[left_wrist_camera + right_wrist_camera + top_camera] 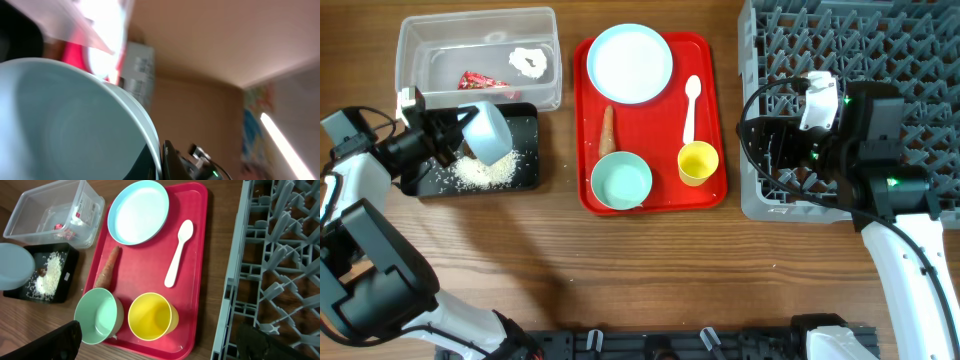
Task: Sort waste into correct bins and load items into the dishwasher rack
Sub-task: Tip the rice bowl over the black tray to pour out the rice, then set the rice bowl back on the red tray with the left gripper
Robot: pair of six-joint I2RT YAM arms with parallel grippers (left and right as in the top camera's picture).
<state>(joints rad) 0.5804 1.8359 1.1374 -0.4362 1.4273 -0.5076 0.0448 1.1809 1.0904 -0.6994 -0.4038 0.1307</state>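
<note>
Find the mint-green bowl [621, 180] and the yellow cup [698, 163] upright, side by side, on the near end of the red tray [710, 50]. To their right, note the right fingers [62, 340] spread apart, holding nothing, above the left edge of the rack [880, 50]; see no dishes in it. To the left, note the left fingers [448, 138] clamped on the light-blue bowl [485, 130], tipped steeply over the black bin [525, 122]. See rice [480, 172] and a brown lump [42, 273] lying in that bin. Farther back on the tray, locate the carrot piece [607, 130] and the spoon [690, 105], then the plate [630, 63]. Farthest, in the clear bin [420, 50], locate the red wrapper [480, 80] and the tissue [530, 63].

Treat emptying the bowl as the probable step in hand. Guard against these faults:
- Scattering grains onto the desk [620, 270] by tipping past the bin's low wall.
- Dropping the bowl through a slipping rim grip.
- Knocking the clear bin, just beside, when lifting away.
- Racking the bowl with grains stuck inside.
</note>
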